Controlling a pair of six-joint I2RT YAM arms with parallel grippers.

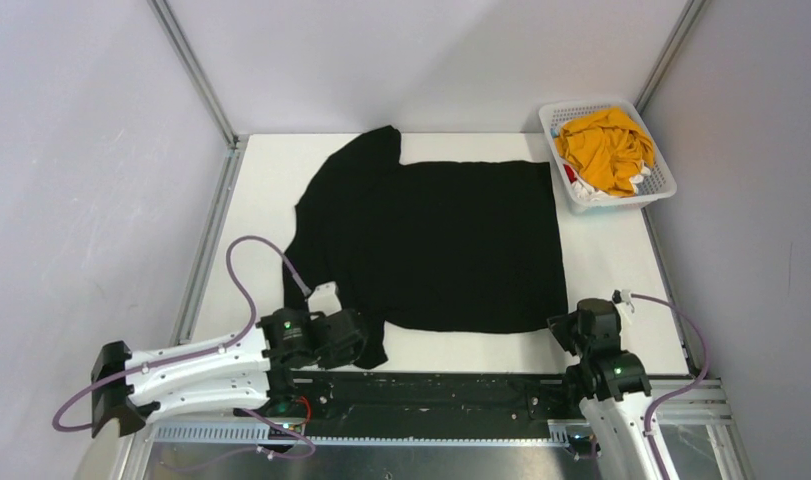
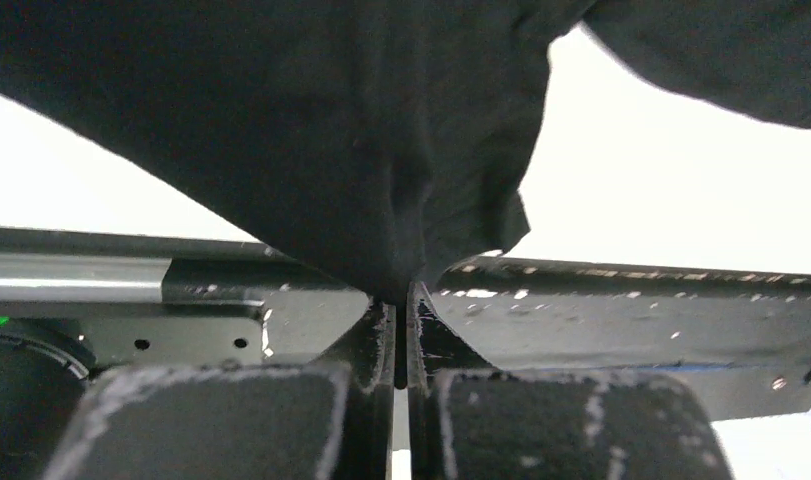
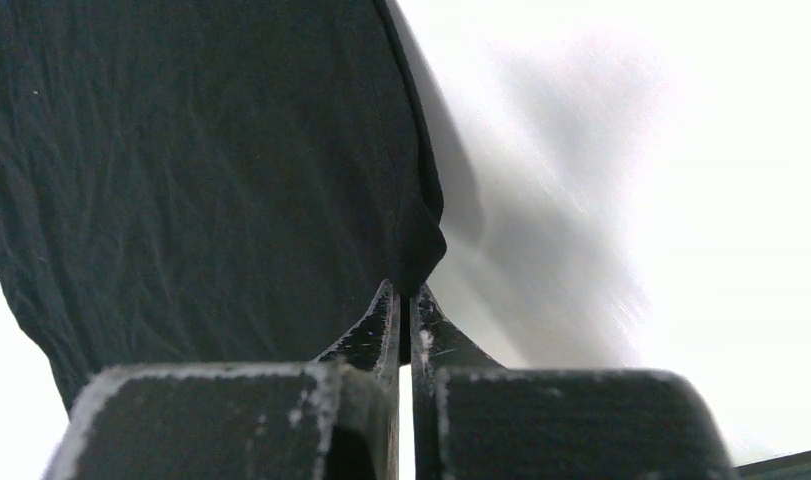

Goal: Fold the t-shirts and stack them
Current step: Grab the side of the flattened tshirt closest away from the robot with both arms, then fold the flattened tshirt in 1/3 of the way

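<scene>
Rail [image 1: 431, 390] of dark metal runs along the near edge of the white table [image 1: 611, 270], between the two arm bases. Just beyond it we find the left gripper [image 2: 401, 300], low at the near left of the black t-shirt [image 1: 431, 240]. In the left wrist view its fingers are pressed together, and the black cloth gathers to a point that is pinched between the tips. From above, the part held appears to be the shirt's near sleeve, which lies close to the rail. A purple cable [image 1: 243, 275] loops out from the left arm over the table.

At the near right we find the right gripper [image 3: 403, 298]. Its fingers are likewise closed to a thin slit, and in the right wrist view the near hem corner of the black t-shirt runs down into the tips, where it is nipped.

Between and beyond the two grippers, the black t-shirt lies spread flat across the middle of the table. Its neck points left, its hem right, and its other sleeve reaches toward the far edge.

At the far right corner stands a white lattice basket [image 1: 664, 178], just beside the shirt's hem. In it we see a crumpled mustard-yellow t-shirt [image 1: 606, 145], with red cloth [image 1: 570, 176] and white cloth [image 1: 638, 181] showing beneath it.
</scene>
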